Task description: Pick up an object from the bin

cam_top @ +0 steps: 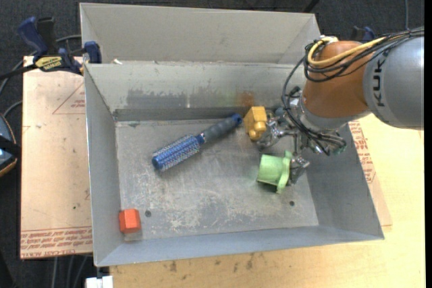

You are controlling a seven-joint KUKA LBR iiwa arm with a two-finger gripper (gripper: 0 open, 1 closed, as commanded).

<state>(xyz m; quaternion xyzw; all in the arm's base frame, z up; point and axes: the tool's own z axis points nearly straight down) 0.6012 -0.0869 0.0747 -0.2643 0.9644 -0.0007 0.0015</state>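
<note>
My gripper (286,149) is low in the right part of the bin, under the arm's orange cover, and stands open with nothing between its fingers. One fingertip (271,135) is close beside a small yellow block (255,121) that lies near the back wall. The other fingertip (298,164) is at the right edge of a light green cup-like thing (273,170) lying on its side just in front of the gripper. Part of the green thing's right side is hidden by the gripper.
A blue hairbrush (191,144) lies slanted across the middle of the bin, handle toward the yellow block. A small orange-red block (129,220) sits in the front left corner. The bin's right wall is close behind the gripper.
</note>
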